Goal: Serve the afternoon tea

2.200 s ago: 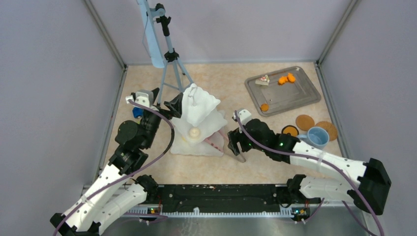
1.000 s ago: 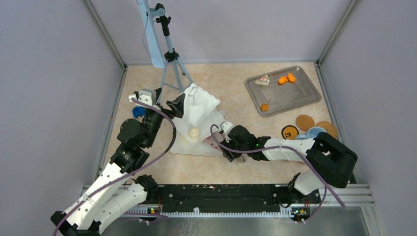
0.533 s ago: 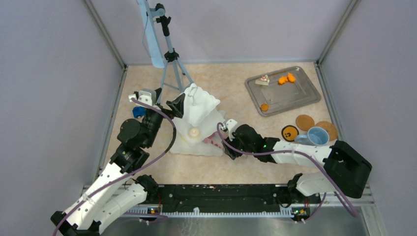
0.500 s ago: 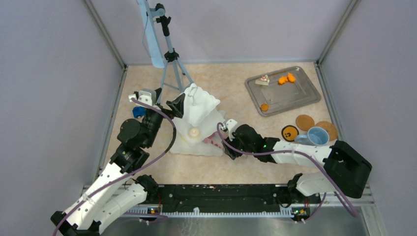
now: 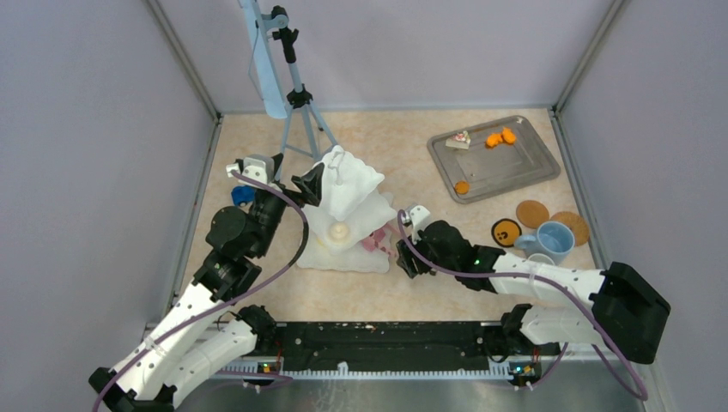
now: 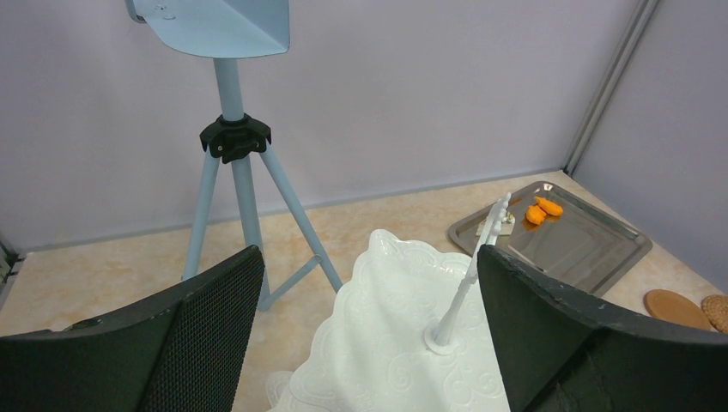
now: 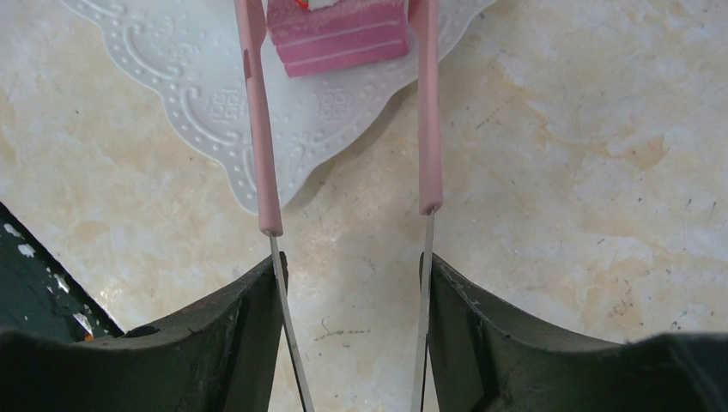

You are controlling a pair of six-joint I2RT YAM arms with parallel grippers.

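My right gripper [image 5: 405, 253] [image 7: 352, 275] is shut on the pink tongs [image 7: 262, 129]. The tongs' two arms stand either side of a pink cake slice [image 7: 335, 34] [image 5: 375, 240], which lies on the lower plate of the white tiered stand [image 5: 348, 193]. A cream pastry [image 5: 341, 232] sits on the middle plate. My left gripper [image 5: 305, 183] [image 6: 369, 253] is open, its fingers wide on either side of the stand's top plate [image 6: 395, 343] and stem. A cake slice [image 5: 462, 139] and orange pastries [image 5: 500, 136] lie on the metal tray [image 5: 506, 172].
A blue tripod [image 5: 296, 94] stands behind the stand. A blue mug [image 5: 554, 239], two brown coasters [image 5: 532, 213] and a dark round piece [image 5: 506, 230] lie behind my right arm. A blue toy car [image 5: 240, 195] is by my left arm.
My right gripper has come down with the tongs. The pink cake slice now shows on the stand's lower plate. The left arm has barely moved.
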